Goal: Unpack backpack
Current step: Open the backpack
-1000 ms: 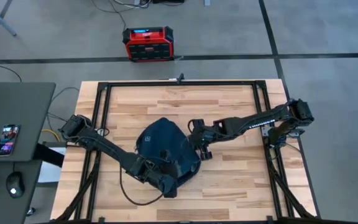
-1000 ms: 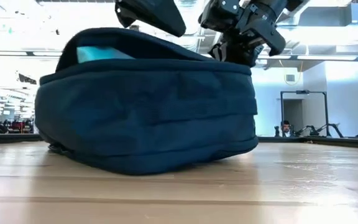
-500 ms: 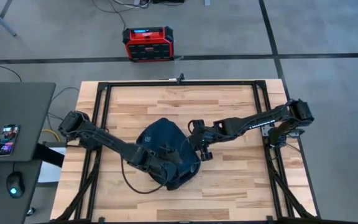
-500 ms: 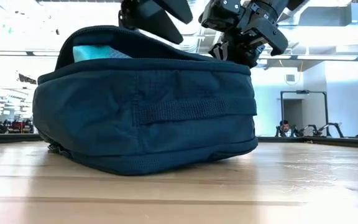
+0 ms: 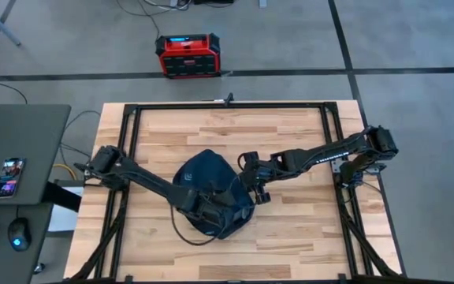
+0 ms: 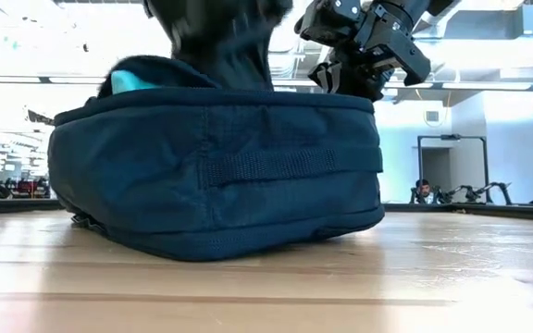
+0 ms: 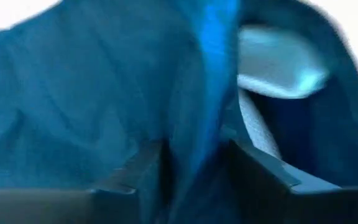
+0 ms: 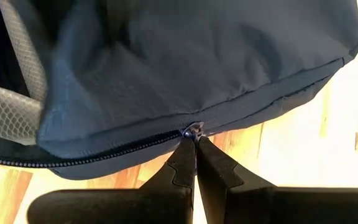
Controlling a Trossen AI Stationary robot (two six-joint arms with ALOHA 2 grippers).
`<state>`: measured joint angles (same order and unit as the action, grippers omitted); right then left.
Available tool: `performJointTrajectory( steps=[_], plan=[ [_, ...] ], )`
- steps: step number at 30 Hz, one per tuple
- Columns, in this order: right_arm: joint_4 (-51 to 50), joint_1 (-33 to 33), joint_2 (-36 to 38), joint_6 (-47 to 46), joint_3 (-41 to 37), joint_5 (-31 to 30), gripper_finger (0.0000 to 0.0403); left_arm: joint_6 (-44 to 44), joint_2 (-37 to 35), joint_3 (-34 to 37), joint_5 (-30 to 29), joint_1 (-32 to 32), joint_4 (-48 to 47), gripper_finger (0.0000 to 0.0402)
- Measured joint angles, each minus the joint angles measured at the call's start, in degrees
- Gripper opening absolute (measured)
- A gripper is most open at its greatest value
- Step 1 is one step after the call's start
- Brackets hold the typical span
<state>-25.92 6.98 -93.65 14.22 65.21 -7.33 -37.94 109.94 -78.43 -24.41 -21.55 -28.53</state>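
**Left arm at the backpack's mouth, right holding the zipper**

High view: the backpack (image 5: 210, 188) lies mid-frame on the table (image 5: 290, 126), its long axis slanting from upper left to lower right. The left gripper (image 5: 211, 207) sits over its lower end; whether it is open cannot be told.

Low view: dark navy fabric, with a pale lining showing at upper left.

Right wrist view: the right gripper (image 8: 195, 142) is clenched on the zipper pull (image 8: 194, 130) at the seam.

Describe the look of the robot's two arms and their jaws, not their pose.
Both arms are dark, near-black jointed links. The right arm bears small pale lettering along its long link. The right gripper has two matte black, tapered, angular jaws. The left gripper shows similar dark, flat-sided jaws.
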Motion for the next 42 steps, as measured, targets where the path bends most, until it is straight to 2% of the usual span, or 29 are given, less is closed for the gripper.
performJointTrajectory(
  steps=[4, 7, 14, 20, 26, 31, 36, 40, 42],
  plan=[
    [0.01, 0.04, 0.0, 0.69, 0.0, 0.04, 0.0, -0.95, 2.27, -0.02, -0.02, 0.55, 1.55, 0.0029],
    [-0.33, 0.04, -0.22, 0.46, 0.0, 0.07, 0.0, -1.13, 2.27, -0.35, -0.97, -0.04, 2.47, 0.0005],
    [-1.74, 0.11, -0.24, 0.14, 0.0, 0.57, 0.0, 6.11, -1.89, -3.63, -3.69, -5.13, 2.47, 0.0],
    [-1.28, -0.34, -0.26, 5.21, 0.46, 0.52, 0.0, 9.48, -2.11, -3.8, -4.13, -7.06, 2.54, 0.0],
    [-0.19, -4.64, -0.31, 8.55, 3.06, 0.57, 0.0, 12.14, -1.96, -4.07, -6.1, -8.3, 3.97, 0.0],
    [-0.26, -8.08, -0.33, 9.99, 4.71, -1.41, 0.0, 13.96, -1.96, -5.03, -5.45, -9.09, 4.76, 0.0],
    [-3.45, -7.64, -0.33, 7.98, 4.72, 0.02, 0.0, 10.74, -1.98, -5.03, -7.43, -8.11, 1.95, 0.0],
    [-5.13, -7.0, -0.37, 3.1, 4.0, 2.72, 0.0, 2.94, -2.09, -5.03, -7.46, -8.04, -1.88, 0.0],
    [-6.31, -6.5, -0.42, 1.96, 3.93, 3.35, 0.0, -2.04, -2.13, -5.03, -9.58, -7.98, -2.08, 0.0]
  ],
)
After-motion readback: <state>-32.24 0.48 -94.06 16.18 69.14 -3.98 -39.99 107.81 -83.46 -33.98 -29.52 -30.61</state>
